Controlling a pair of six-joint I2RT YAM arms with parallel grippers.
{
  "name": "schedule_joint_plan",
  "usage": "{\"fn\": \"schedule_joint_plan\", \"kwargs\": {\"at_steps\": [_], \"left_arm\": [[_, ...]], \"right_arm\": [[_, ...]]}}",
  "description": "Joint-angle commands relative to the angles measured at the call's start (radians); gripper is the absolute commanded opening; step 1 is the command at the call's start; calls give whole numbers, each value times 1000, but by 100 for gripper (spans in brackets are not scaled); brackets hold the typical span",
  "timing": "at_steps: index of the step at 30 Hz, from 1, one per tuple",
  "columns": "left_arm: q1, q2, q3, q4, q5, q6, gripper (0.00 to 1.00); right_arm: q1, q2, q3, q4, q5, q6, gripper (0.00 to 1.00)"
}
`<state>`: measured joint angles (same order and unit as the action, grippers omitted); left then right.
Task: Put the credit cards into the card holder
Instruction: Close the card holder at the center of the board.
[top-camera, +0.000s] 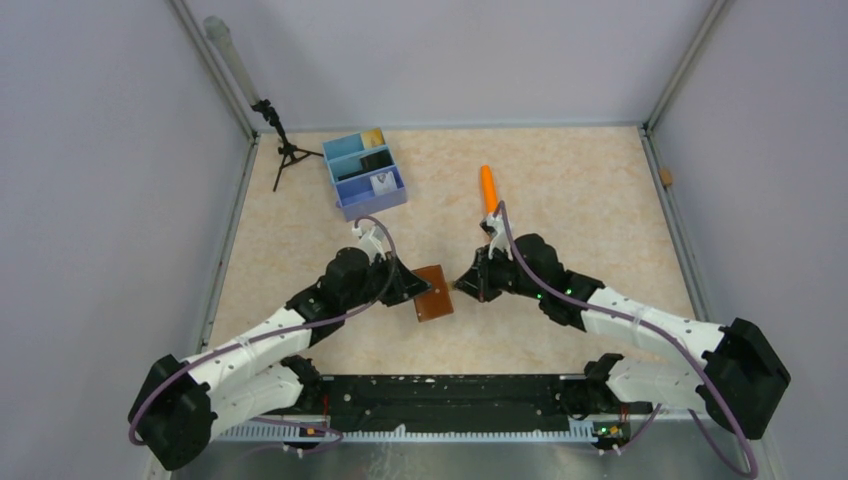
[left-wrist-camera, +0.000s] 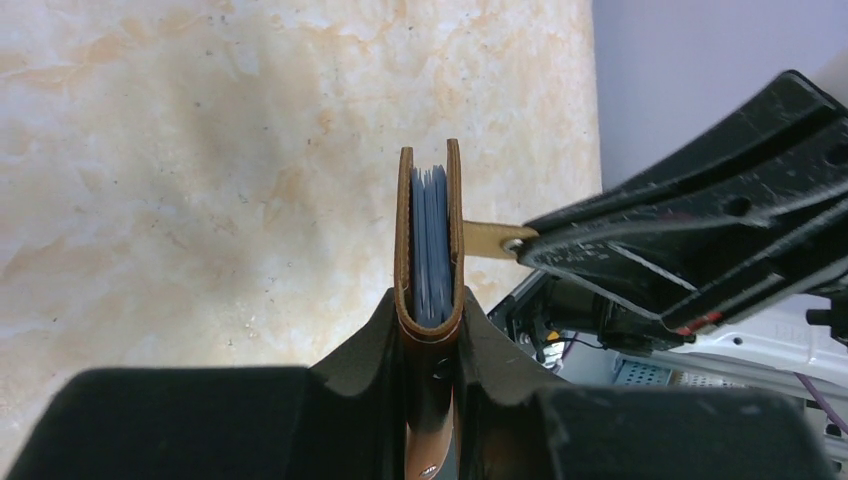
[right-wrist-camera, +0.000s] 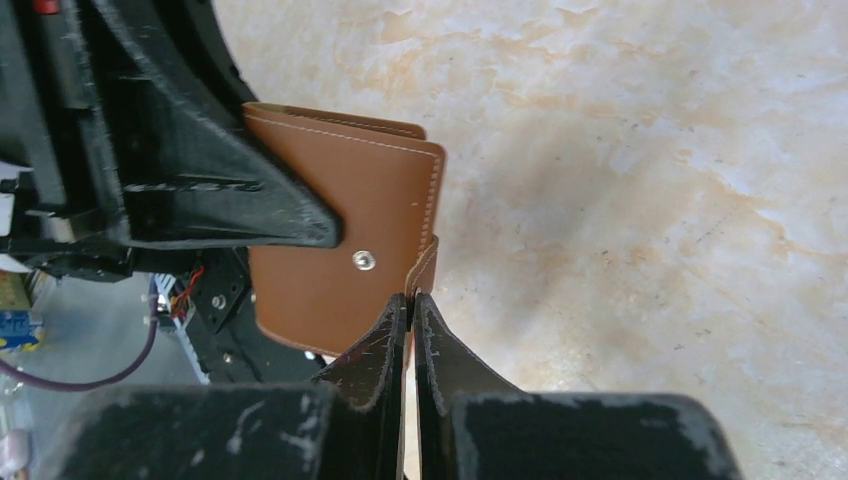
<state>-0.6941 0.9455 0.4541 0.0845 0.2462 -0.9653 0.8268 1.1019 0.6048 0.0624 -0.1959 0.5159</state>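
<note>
While the credit cards (top-camera: 377, 160) sit far off to the left in the blue tray (top-camera: 372, 207), one to a compartment and well apart from both arms, the work at hand is opening the card holder (top-camera: 434, 293). It hangs above the table (top-camera: 580, 200) between the two arms. The left gripper (top-camera: 415, 288) is closed down on it near the fold, one finger on each face, so the left wrist view looks straight into the narrow gap between the two leather covers. Grey-blue layers show in that gap; whether they are lining, pockets or cards I cannot tell.

Further right, the snap tab (left-wrist-camera: 485, 240) sticks out sideways from the front cover, and the right gripper (right-wrist-camera: 410, 305) has its fingers pressed together on the tab's end, just beside the metal stud (right-wrist-camera: 364, 261).

The holder looks light and fairly stiff across its faces but soft at the fold and at the tab – leather that bends and does not crack. The left grip near the spine seems the sound place to hold it, since it leaves the mouth free. The tab is thin and smooth, so a pinch at its tip could slip; pulling it gently outwards is likely safer than a sharp tug. The cards themselves are probably thin, rigid and slick – best taken by an edge.

Beyond the right gripper an orange marker (top-camera: 488, 187) lies on the table.
</note>
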Motion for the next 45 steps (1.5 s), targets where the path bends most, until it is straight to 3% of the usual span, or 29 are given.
{"fn": "schedule_joint_plan", "kwargs": {"at_steps": [1, 15, 31, 45], "left_arm": [[-4, 23, 42, 7, -38, 2, 0], [-11, 37, 27, 35, -31, -14, 0], [-15, 48, 24, 60, -15, -26, 0], [-17, 62, 19, 74, -13, -33, 0]], "right_arm": [[25, 8, 11, 63, -76, -8, 0], [61, 104, 22, 141, -117, 27, 0], [68, 155, 85, 57, 7, 41, 0], [88, 202, 122, 48, -2, 22, 0]]}}
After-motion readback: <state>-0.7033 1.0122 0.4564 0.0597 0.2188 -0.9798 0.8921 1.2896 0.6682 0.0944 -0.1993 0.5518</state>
